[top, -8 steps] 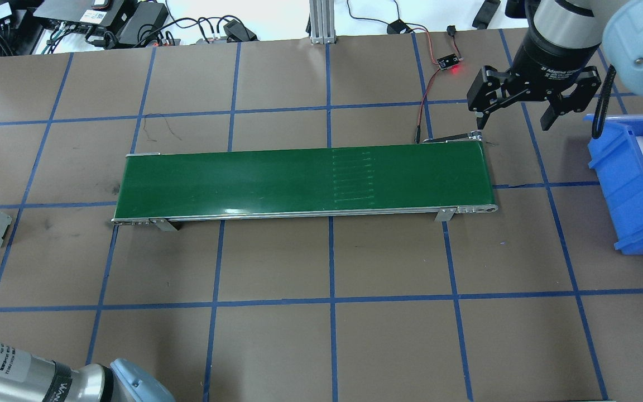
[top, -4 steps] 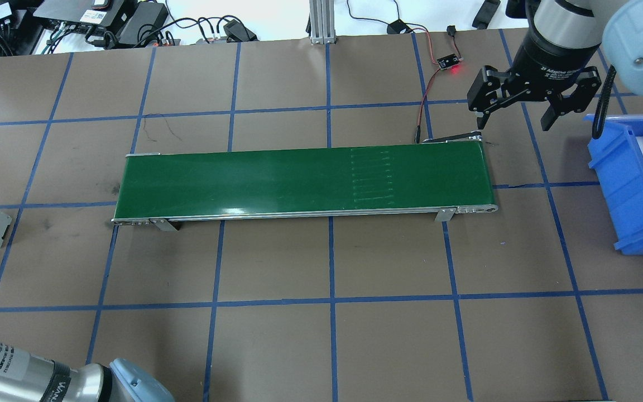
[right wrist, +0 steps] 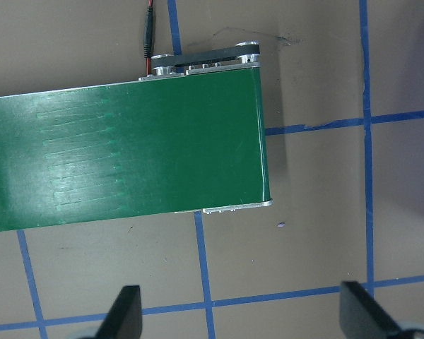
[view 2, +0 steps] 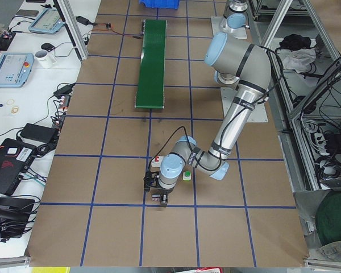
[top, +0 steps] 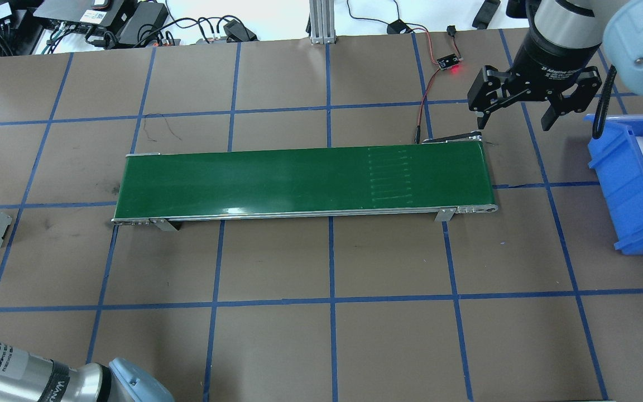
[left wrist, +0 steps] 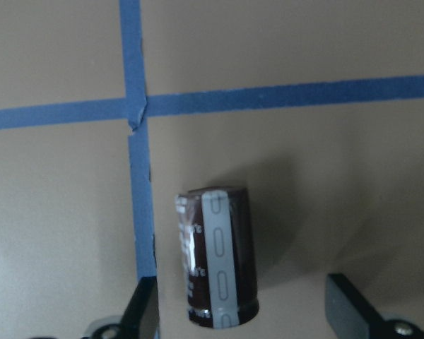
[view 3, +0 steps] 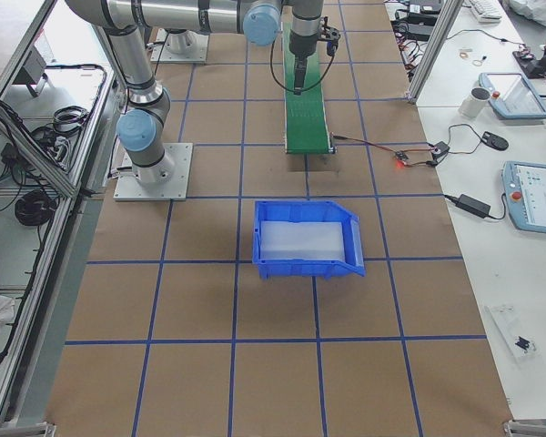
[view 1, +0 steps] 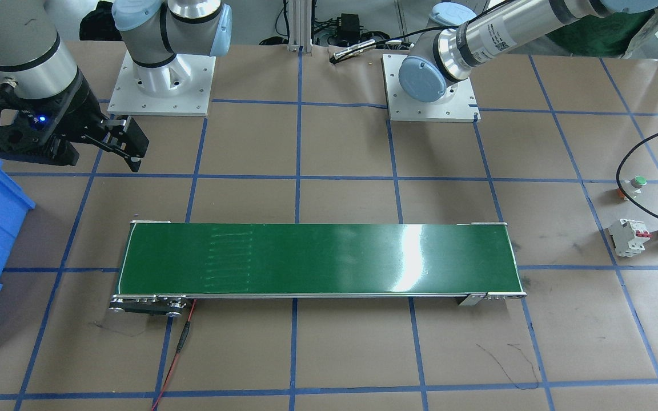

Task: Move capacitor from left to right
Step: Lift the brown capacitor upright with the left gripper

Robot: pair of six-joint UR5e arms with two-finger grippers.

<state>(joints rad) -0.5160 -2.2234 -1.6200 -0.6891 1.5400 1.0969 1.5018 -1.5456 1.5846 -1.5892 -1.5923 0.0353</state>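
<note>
Glossy capacitor (left wrist: pixel 215 258), shiny green belt (top: pixel 299 178) — matt table (top: pixel 388 251).

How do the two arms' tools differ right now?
The left tool is low over the table; the right tool hangs higher. The left tool has the capacitor between its fingers, untouched; the right tool has only bare table below, by the end of the belt. The left tool is near the breaker, the right near the blue bin. Both are open.

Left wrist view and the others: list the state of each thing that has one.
Dark cylindrical capacitor: lying on the table, ungrasped.
Left gripper: open, fingers astride the capacitor.
Right gripper: open, empty.
Green conveyor belt: nothing on it.
Blue plastic bin: no parts visible inside.
Small sensor board: red light on.
</note>
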